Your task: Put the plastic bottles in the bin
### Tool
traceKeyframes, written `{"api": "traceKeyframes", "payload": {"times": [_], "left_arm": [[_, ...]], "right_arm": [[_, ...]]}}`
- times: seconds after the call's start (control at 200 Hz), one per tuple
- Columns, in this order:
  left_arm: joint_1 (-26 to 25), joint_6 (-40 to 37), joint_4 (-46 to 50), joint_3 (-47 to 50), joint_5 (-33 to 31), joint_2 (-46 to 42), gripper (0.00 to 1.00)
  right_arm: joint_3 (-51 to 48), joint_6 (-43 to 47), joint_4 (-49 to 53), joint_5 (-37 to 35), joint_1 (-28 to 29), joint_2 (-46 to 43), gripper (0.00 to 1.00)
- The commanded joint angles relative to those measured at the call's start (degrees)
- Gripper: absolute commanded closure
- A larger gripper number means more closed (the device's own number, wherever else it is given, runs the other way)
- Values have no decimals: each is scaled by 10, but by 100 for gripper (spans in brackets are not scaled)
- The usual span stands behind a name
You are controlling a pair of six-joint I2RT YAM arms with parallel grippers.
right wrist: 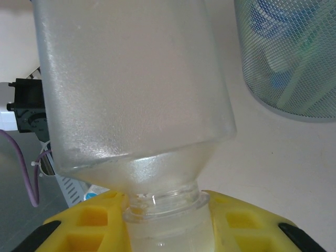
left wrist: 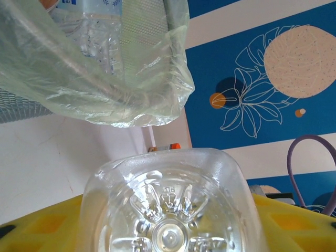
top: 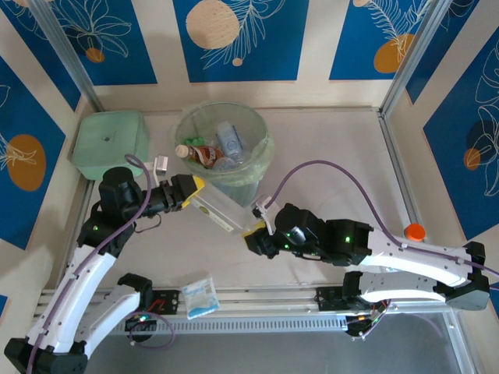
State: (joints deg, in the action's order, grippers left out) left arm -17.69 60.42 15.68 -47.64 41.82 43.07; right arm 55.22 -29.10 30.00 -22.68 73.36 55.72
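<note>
The left claw (top: 196, 189) grips the flat bottom end of the long clear bottle (top: 222, 208), with a yellow finger (left wrist: 37, 228) on each side. The right claw (top: 253, 231) is clamped tight on the neck of the same bottle. So the bottle hangs between the two claws, above the table (top: 327, 171). The big round bin (top: 251, 181) stands just past the bottle, on the far side of both claws. Its tall wall and the loose clear bag (left wrist: 105, 79) rise right in front of the left claw. A square green box (top: 111, 140) with a lid sits past the left claw, off to its left side. A flat white-and-blue packet (top: 200, 298) lies well behind both claws, by the arm bases. A small orange-topped thing (top: 415, 231) lies far off to the right of the right claw, and I cannot tell what it is. Counting up: two claws, one long bottle held, one bin, one box, one packet. Inside the bin I can pick out one brown-labelled bottle (top: 204, 154) and one blue-labelled bottle (top: 231, 139). The others in there are too jumbled to count.
</note>
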Motion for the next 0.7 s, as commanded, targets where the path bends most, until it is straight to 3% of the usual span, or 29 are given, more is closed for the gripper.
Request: {"api": "traceKeyframes", "payload": {"times": [0.0, 0.115, 0.165, 0.235, 0.295, 0.375, 0.55, 0.695], "left_arm": [[3, -21, 5, -22, 3, 3, 44], [5, -41, 32, -51, -11, 8, 50], [7, -44, 38, -68, -17, 13, 52], [17, -49, 46, -103, -24, 28, 54], [35, -54, 54, -152, -26, 53, 56], [57, -40, 44, -219, -39, 92, 57], [70, 43, -114, -288, -103, 186, 58], [74, 32, -184, -329, -143, 279, 61]], "right_arm": [[6, 6, -20, 4, -3, -9, 81], [9, 4, -14, -8, -4, -17, 75], [14, 2, 0, -24, -4, -23, 65], [21, -2, 23, -58, -5, -41, 40], [24, -12, 50, -89, -11, -69, 32], [23, -20, 69, -103, -25, -116, 29], [17, -32, 94, -118, -33, -168, 29], [4, -52, 91, -113, -30, -168, 30]]}}
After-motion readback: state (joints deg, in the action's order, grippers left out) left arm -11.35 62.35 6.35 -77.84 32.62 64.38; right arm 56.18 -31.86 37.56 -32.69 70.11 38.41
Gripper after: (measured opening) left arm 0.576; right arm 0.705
